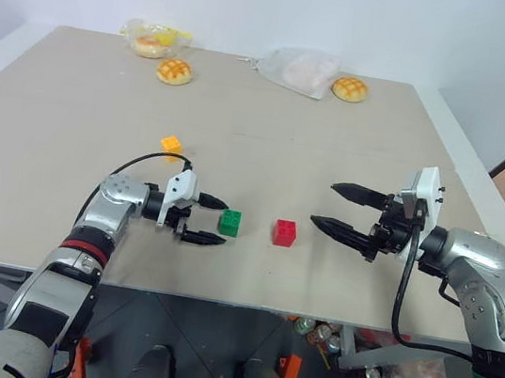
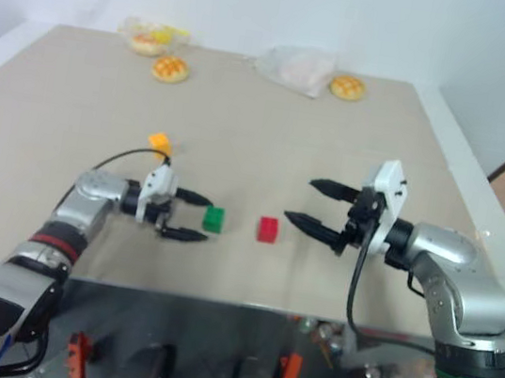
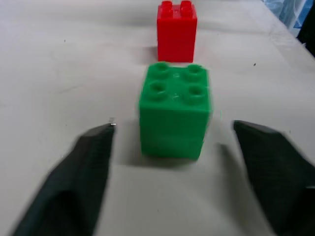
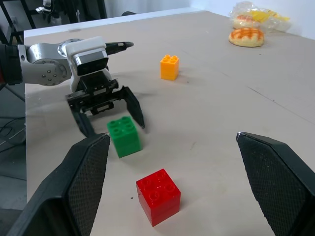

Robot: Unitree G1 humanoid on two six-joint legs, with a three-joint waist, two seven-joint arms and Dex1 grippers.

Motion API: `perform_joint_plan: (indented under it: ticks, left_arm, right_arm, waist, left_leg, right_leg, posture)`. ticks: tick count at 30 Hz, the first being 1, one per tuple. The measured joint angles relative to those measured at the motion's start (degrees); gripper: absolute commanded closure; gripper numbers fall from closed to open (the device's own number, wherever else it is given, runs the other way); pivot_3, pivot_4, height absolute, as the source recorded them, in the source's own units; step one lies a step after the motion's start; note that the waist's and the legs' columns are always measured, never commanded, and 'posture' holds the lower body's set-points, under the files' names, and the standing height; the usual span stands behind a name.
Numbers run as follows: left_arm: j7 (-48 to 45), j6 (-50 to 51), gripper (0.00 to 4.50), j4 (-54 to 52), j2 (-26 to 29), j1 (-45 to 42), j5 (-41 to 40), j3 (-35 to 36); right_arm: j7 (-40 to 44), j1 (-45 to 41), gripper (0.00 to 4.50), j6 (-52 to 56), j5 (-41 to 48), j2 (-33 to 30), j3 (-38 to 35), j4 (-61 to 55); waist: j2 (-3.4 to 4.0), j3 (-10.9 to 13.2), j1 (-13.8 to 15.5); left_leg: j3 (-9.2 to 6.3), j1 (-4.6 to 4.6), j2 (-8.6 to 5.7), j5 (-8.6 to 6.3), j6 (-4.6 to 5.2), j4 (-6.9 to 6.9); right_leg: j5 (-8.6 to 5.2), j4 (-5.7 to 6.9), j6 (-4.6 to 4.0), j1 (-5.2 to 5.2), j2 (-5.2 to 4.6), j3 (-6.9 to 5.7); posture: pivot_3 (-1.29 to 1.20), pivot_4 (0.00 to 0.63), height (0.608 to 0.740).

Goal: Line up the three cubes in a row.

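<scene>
The green cube (image 1: 229,223) stands on the table near its front edge, with the red cube (image 1: 285,233) a short way to its right. The orange-yellow cube (image 1: 171,146) sits apart, farther back and to the left. My left gripper (image 1: 213,220) is open and low over the table, its fingertips on either side of the green cube's left end. In the left wrist view a gap shows between the green cube (image 3: 174,115) and each finger. My right gripper (image 1: 323,204) hovers open to the right of the red cube (image 4: 158,195), holding nothing.
Two round golden buns (image 1: 174,71) (image 1: 349,88) lie at the back of the beige table (image 1: 355,138). Beside them are a clear bag with yellow contents (image 1: 154,38) and a pale plastic bag (image 1: 296,68). The table's front edge runs just below the cubes.
</scene>
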Motion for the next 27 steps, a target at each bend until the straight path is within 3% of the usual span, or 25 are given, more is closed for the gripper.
perform_joint_plan:
  ticks: [8, 15, 21, 27]
  left_arm:
    - [-2.0, 1.5, 0.04, -5.2, 6.6, 4.8, -1.3, 1.0]
    - [0.6, 11.1, 0.04, -18.0, 17.2, 13.1, -8.2, 10.3]
    - [15.9, 22.0, 0.04, -27.0, 17.7, 18.5, -13.3, 19.4]
    - [25.8, 23.1, 0.04, -25.6, 14.9, 19.4, -11.8, 19.9]
  right_arm:
    - [0.1, -0.5, 0.23, 0.0, 0.0, 0.2, 0.1, 0.1]
    - [-2.1, -3.6, 0.23, 0.1, -1.7, 1.5, 1.1, 0.7]
    - [-8.6, -8.1, 0.23, 0.0, -6.6, 8.8, 7.7, 1.0]
    - [-9.0, -11.7, 0.23, -1.5, -9.0, 11.4, 9.6, 3.5]
  waist:
    - [0.01, 0.0, -0.1]
    - [0.02, 0.0, -0.3]
    - [0.02, 0.0, -0.2]
    - [0.0, 0.0, 0.2]
  left_leg:
    - [0.01, 0.01, 0.08, -0.04, 0.07, -0.03]
    - [0.05, 0.02, 0.13, -0.05, 0.05, -0.04]
    - [0.07, 0.04, 0.15, -0.05, 0.05, -0.02]
    - [0.07, 0.0, 0.08, -0.05, 0.05, -0.02]
  right_leg:
    - [-0.01, 0.0, -0.03, -0.05, 0.04, 0.0]
    - [-0.01, 0.0, -0.05, -0.07, 0.0, -0.01]
    - [-0.01, 0.0, -0.05, -0.06, 0.01, -0.03]
    - [0.0, -0.01, -0.03, -0.05, -0.03, -0.03]
  posture:
    - [0.0, 0.15, 0.74]
    - [0.0, 0.15, 0.74]
    - [0.0, 0.15, 0.74]
    - [0.0, 0.15, 0.74]
